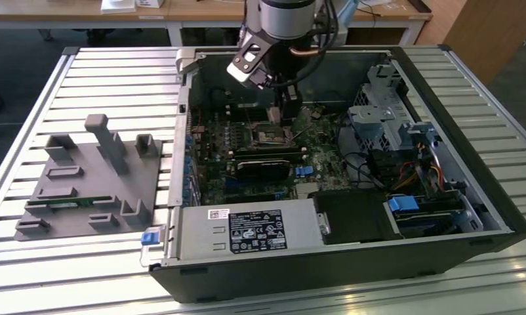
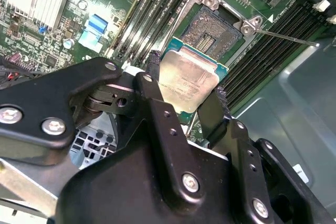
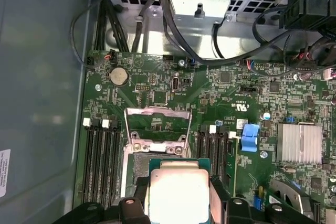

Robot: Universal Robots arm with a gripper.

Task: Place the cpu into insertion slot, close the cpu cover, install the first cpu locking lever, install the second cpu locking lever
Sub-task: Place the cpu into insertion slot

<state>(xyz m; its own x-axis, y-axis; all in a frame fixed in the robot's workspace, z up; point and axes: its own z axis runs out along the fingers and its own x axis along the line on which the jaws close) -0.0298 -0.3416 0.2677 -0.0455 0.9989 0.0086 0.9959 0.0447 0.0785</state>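
The cpu [image 2: 189, 80], a flat square chip with a dull silver top, is clamped between my black fingers [image 2: 153, 72]. My gripper [image 2: 186, 77] is shut on it, just above and beside the open insertion slot [image 2: 212, 32]. In the first wrist view the cpu [image 3: 178, 192] hangs over the near part of the slot [image 3: 137, 165]. The cpu cover [image 3: 157, 111], a shiny silver frame, stands open on its hinge past the slot. A thin locking lever [image 2: 286, 38] sticks out sideways, unlatched. In the exterior view my gripper [image 1: 288, 111] hangs inside the case over the slot [image 1: 270, 134].
Memory slots [image 3: 100, 156] flank the slot on both sides. A black card [image 1: 263, 164] lies in front of it, with the power supply [image 1: 245, 231] nearer still. A drive cage [image 1: 385, 111] and cables fill the exterior view's right. A grey fixture [image 1: 88, 177] sits outside the case.
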